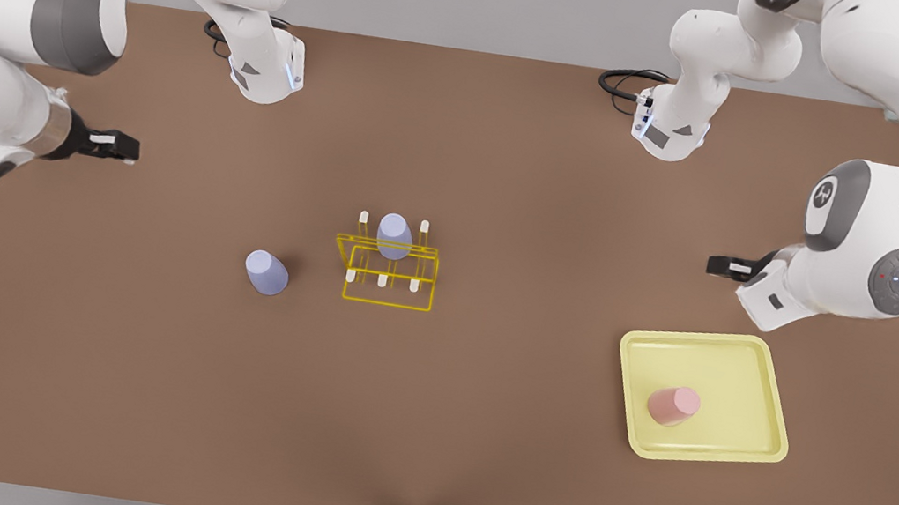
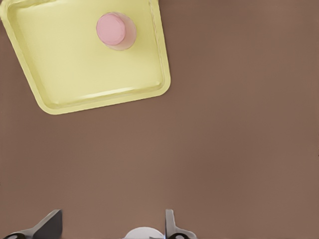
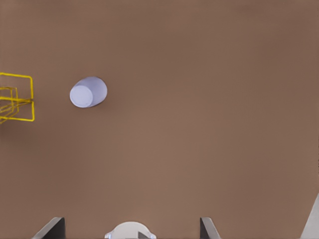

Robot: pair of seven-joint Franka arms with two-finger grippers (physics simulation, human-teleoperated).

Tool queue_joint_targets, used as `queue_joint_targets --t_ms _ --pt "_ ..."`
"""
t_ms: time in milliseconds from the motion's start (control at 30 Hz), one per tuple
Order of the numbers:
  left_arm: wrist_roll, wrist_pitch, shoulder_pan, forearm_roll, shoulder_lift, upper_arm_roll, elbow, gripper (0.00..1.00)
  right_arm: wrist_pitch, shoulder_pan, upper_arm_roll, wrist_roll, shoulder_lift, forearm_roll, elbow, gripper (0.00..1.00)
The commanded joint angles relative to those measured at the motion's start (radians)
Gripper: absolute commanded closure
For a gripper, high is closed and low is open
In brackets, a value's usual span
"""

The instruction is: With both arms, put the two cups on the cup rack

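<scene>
The front view takes in the yellow rack (image 1: 389, 272) at mid-table with a lavender cup (image 1: 394, 235) already on one of its back pegs. A second lavender cup (image 1: 266, 272) stands on the table near the rack, towards the front view's left. The pink cup (image 1: 673, 405) sits well off to the rack's other side, in a pale tray (image 1: 760, 384).

The left wrist view looks straight down on the pink cup (image 2: 116, 30) in the tray (image 2: 60, 64), with the left gripper's (image 2: 112, 224) fingers spread apart and empty. The right wrist view shows the loose lavender cup (image 3: 88, 92) beside the rack's corner (image 3: 17, 97), with the right gripper (image 3: 132, 226) open wide.

In the front view the left gripper (image 1: 728, 266) and right gripper (image 1: 113, 145) hang above bare brown table (image 1: 476, 435), each far out from the rack, both pointing towards it. A grey wall runs behind.
</scene>
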Motion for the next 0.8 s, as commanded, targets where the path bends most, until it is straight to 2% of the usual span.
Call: queue_joint_targets --t_ms 0,100,133,167,233,367,433,567,600,767 --pt "-0.049 0.164 -0.004 0.001 0.003 0.004 0.011 0.00 0.170 0.001 0.001 -0.065 -0.002 -0.002 0.000 0.00" --pt "-0.052 0.167 0.004 0.003 0.016 0.009 0.015 0.00 0.180 0.007 0.002 -0.065 0.010 -0.013 -0.003 0.00" --pt "-0.050 0.175 0.022 0.001 0.024 0.010 0.017 0.00 0.200 0.015 0.011 -0.065 0.056 -0.016 -0.003 0.00" --pt "-0.026 0.213 0.035 0.001 0.081 0.012 0.054 0.00 0.246 0.099 0.013 -0.039 0.134 -0.059 0.003 0.00" --pt "-0.015 0.236 0.073 0.001 0.280 0.023 0.259 0.00 0.363 0.208 0.013 0.192 0.248 -0.097 0.003 0.00" --pt "0.007 0.449 0.081 -0.008 0.385 0.015 0.246 0.00 0.562 0.239 0.013 0.381 0.377 -0.095 -0.005 0.00" --pt "0.008 0.561 0.075 -0.011 0.406 0.009 0.201 0.00 0.730 0.230 0.013 0.464 0.372 -0.094 -0.104 0.00" --pt "0.011 0.664 0.078 -0.011 0.401 -0.029 0.138 0.00 0.983 0.202 0.013 0.487 0.246 -0.079 -0.416 0.00" --pt "0.008 0.744 0.079 -0.010 0.398 -0.029 0.084 0.00 1.046 0.201 0.013 0.499 0.225 -0.079 -0.479 0.00" --pt "0.005 0.834 0.076 -0.010 0.403 -0.029 -0.002 0.00 1.099 0.188 0.013 0.501 0.217 -0.019 -0.569 0.00"
